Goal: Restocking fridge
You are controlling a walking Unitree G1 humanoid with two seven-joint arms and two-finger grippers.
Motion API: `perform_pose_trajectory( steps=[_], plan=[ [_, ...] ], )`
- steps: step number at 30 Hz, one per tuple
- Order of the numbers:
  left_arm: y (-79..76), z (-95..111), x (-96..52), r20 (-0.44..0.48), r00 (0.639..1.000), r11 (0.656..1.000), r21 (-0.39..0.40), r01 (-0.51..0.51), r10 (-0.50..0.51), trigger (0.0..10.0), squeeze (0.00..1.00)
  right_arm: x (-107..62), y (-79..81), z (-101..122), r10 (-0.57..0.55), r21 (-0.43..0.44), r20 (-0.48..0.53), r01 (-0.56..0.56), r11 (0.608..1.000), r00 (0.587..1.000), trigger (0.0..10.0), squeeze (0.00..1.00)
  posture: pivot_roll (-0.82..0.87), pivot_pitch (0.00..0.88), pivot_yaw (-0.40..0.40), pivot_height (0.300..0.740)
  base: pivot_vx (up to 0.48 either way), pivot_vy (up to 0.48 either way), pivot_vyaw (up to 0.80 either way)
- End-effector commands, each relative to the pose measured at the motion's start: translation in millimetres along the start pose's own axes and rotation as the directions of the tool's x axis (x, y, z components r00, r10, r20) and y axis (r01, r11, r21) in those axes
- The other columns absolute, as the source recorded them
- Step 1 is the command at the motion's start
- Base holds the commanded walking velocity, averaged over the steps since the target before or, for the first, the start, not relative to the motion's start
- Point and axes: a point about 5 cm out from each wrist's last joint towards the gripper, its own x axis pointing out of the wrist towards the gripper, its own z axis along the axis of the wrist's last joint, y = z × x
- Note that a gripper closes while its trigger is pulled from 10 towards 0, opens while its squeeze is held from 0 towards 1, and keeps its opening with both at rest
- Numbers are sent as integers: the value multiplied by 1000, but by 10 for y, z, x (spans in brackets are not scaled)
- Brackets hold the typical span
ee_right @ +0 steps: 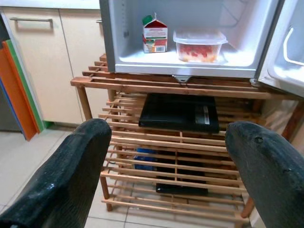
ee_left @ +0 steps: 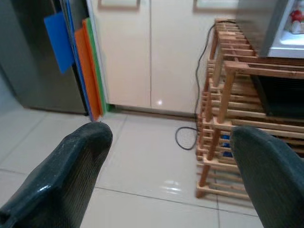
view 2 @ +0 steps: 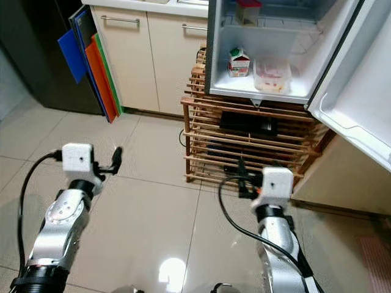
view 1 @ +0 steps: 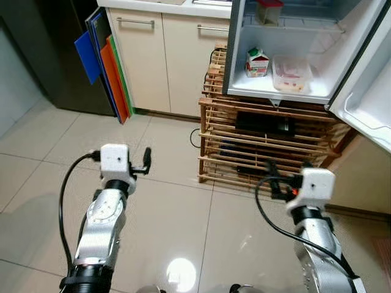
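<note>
A small white fridge (view 1: 241, 52) stands open on a wooden slatted rack (view 1: 214, 131). On its lower shelf sit a red and white carton (view 1: 258, 63) and a clear lidded container (view 1: 291, 73) with red food. A red-lidded container stands on the shelf above. Both arms are raised over the tiled floor, well short of the fridge. My left gripper (view 1: 146, 160) is open and empty, facing the cabinets. My right gripper (view 1: 273, 174) is open and empty too, pointing at the rack (ee_right: 180, 142) below the carton (ee_right: 155, 35) and container (ee_right: 199, 45).
The fridge door (view 1: 366, 104) swings out to the right. A black device (view 1: 264, 124) lies on the rack. Blue, orange and green boards (view 1: 110, 67) lean beside beige cabinets (view 1: 146, 55). A dark tall appliance (view 1: 43, 55) stands at the left. A cable (view 1: 194, 139) loops on the floor.
</note>
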Motion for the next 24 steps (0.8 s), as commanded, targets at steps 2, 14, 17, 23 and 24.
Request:
perform_pose_trajectory(
  steps=[2,14,17,23,24],
  plan=[
    [-103,71,65,18,999,999,-2,39,-39,10000,0,3,-15,55,-20,8,33,20,1000,999,10000,0,29,40,54,740,0,0,0],
    [-183,136,73,48,994,994,44,101,-103,10000,0,77,-47,93,-56,7,50,55,998,997,10000,0,22,30,59,740,0,-40,0],
    [-229,150,84,60,991,992,48,117,-120,10000,0,103,-22,98,-48,5,51,47,999,998,10000,0,24,25,57,740,0,-471,0],
    [-291,155,97,69,986,988,48,147,-150,10000,0,161,11,101,-24,-3,51,24,1000,998,10000,0,24,11,52,740,0,-458,0],
    [-304,140,114,61,987,988,48,146,-149,10000,0,182,16,96,-19,-6,50,20,1000,999,10000,0,23,6,52,740,0,-450,0]
  ],
)
